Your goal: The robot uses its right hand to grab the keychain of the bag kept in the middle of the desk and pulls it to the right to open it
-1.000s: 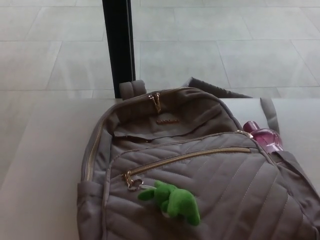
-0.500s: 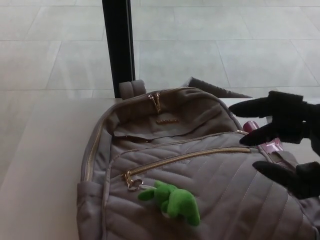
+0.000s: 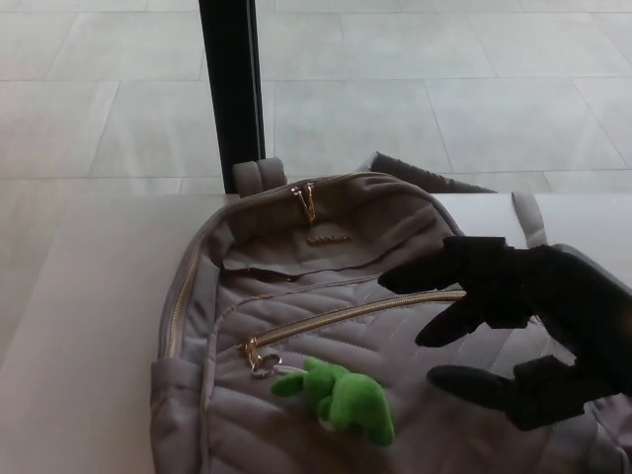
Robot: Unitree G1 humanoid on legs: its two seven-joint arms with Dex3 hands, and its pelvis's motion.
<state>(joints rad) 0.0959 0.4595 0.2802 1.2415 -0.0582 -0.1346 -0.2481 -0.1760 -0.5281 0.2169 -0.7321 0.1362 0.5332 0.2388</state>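
Since half a second ago, the right hand has moved from the right edge toward the centre of the frame, over the front of the bag.

Head view: the hand is spread and holds nothing; its fingers point left, on both sides of the gold zipper line. The green keychain lies in the lower centre, hanging from the zipper pull, a little apart from the thumb. The left hand is not visible.

To do this step well, I think the hand must go lower and more left, close on the toy near its ring, then pull right along the zipper, not upward.
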